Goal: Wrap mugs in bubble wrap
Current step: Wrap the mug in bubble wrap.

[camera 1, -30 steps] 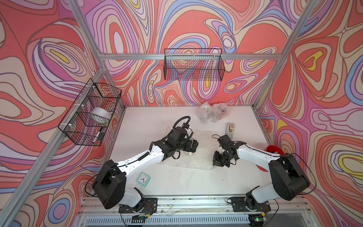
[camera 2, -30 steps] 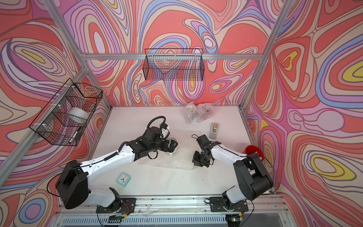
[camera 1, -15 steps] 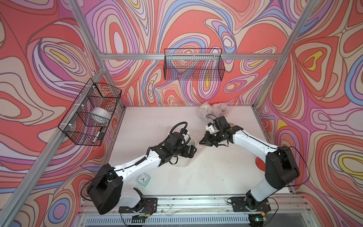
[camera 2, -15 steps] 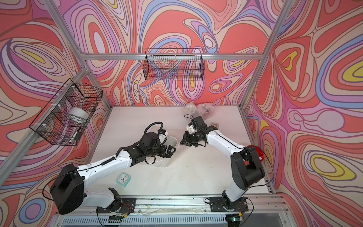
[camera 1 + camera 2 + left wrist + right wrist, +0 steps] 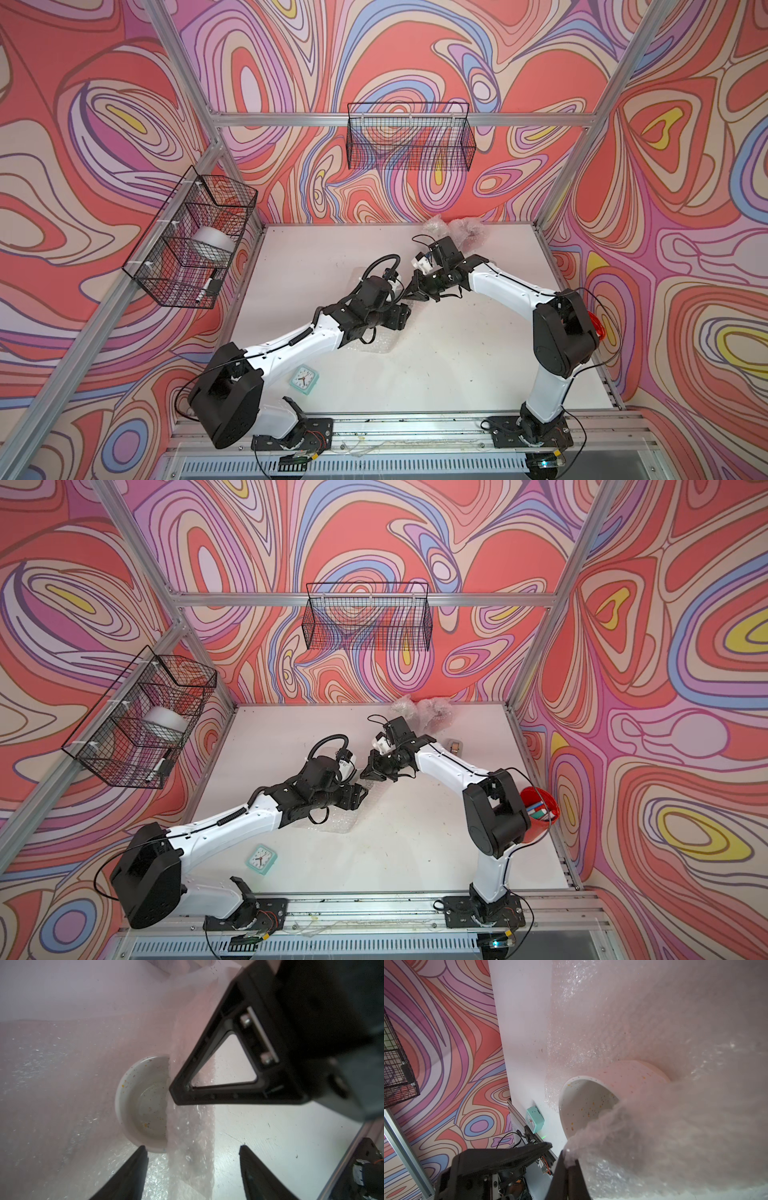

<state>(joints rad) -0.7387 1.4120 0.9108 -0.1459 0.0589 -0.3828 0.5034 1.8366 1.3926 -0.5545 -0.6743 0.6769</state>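
Trainee: Mug first. Where was it?

Lead: Around the middle of the surface [image 5: 457,374], on the wrap [image 5: 643,1012], between the two hands. The mug [image 5: 143,1103] showed its speckled white inside to both wrist views, but it was hidden in both top views. Upright or tipped, I couldn't tell.

Trainee: And the hands?

Lead: The right hand [image 5: 569,1159] was clamped on an edge of the wrap, with that flap lifted and draped across part of the mug's mouth. The left hand [image 5: 192,1153] sat just beside the mug, jaws fairly wide, gripping nothing I could see.

Trainee: So the step was the fold-over?

Lead: That was my reading. Doing it well meant drawing the flap low and snug over the rim, not upward. A light mug on slick plastic looked ready to slide or tip. The left hand was best used to pin the mug through the wrap, or to catch the flap where it landed.

Trainee: Risks?

Lead: The pinch was thin and the film slippery, so a hard tug could have pulled it free. The hands were also very close together, which left the left one little room to close. Two bundles [image 5: 469,230] at the far edge looked like finished mugs, so this seemed the last.
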